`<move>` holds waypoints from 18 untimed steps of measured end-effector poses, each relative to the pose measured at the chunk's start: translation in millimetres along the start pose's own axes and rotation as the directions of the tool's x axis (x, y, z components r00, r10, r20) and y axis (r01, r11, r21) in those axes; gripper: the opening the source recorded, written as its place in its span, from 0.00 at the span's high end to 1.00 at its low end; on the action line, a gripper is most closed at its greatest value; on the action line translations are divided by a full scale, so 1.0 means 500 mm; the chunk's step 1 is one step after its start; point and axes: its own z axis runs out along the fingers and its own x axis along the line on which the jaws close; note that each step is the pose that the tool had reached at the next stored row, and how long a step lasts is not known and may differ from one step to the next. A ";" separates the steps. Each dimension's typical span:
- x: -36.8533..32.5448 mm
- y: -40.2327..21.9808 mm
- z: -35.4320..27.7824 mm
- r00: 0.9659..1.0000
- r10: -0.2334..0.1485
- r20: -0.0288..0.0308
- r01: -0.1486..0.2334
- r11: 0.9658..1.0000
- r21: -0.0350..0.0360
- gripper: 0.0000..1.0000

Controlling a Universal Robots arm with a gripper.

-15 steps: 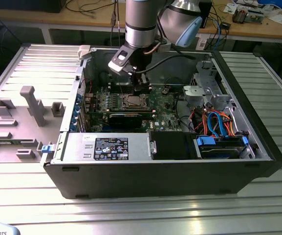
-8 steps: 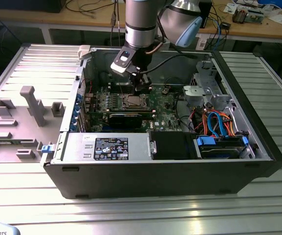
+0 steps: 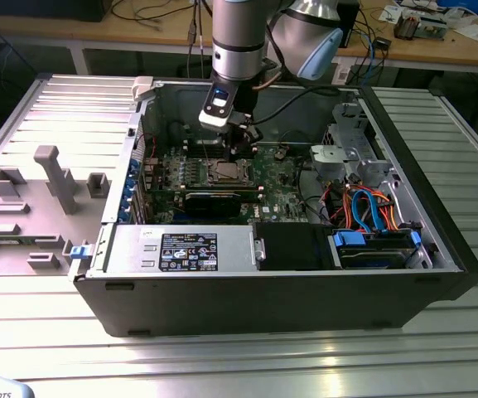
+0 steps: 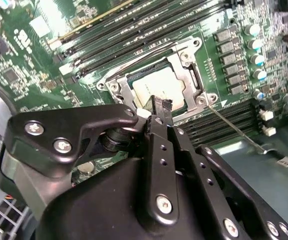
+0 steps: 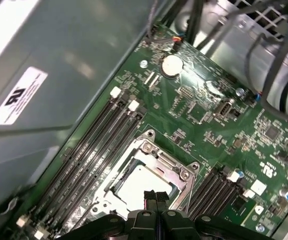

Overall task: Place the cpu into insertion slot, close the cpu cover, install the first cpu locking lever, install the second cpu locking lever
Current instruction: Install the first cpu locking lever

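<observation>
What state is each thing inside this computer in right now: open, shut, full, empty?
computer case: open, insides exposed.
cpu: lying flat inside the cover's window.
cpu cover: lowered over the chip.
locking lever: sticking out, looks unlatched.
memory slots: look empty.
gripper: shut, tips close above the cpu.

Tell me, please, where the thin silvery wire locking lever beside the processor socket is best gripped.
Likely at its hooked free end, from above. In the second wrist view the thin silvery wire locking lever runs from a corner of the square silvery cpu cover across the long black memory slots; the hook lies beyond them.
</observation>
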 end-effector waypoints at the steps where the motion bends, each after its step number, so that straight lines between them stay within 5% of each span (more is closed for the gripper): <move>1: 0.000 0.000 0.000 1.000 -0.020 0.000 0.020 1.000 -0.001 0.89; 5: 0.000 0.000 0.000 0.998 -0.057 0.001 0.057 0.998 -0.002 0.89; 18: 0.000 0.000 0.000 0.998 -0.058 0.001 0.058 0.998 -0.002 0.89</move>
